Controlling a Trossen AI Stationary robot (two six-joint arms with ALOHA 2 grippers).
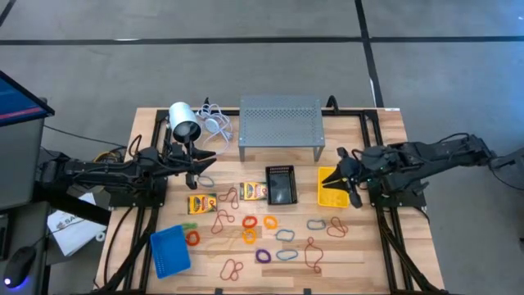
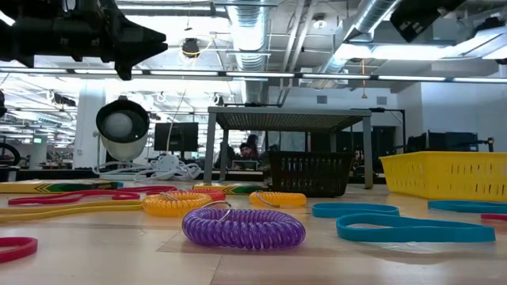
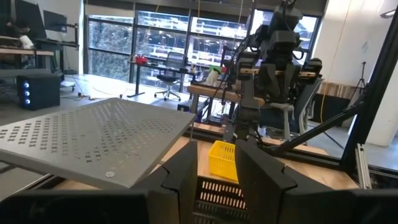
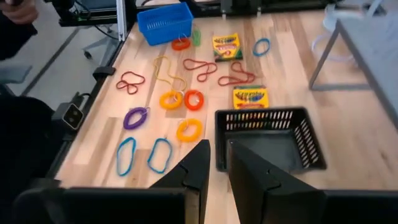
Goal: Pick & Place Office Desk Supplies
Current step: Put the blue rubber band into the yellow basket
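Red, orange, purple and pale blue rubber-band loops are lying all over the wooden table, and not one of them looks like it is sitting in a bin yet. The black bin is sitting in the middle, just in front of the grey metal stand, and from the right wrist view it is looking empty inside. The yellow bin is sitting to its right, and the blue bin is resting near the front left corner; I cannot tell for sure if anything is in those two. The two yellow crayon boxes are lying flat on the wood, one just left of the black bin and the other farther left, both outside the bins. The left gripper is hanging in the air over the left side of the table, near the white cylinder, with its fingers a small way apart and nothing between them. The right gripper is hovering over the yellow bin with its fingers nearly pressed together, holding nothing too. So I am thinking the tidying is only just starting: all the loops and both crayon boxes are waiting to be picked up and put away.
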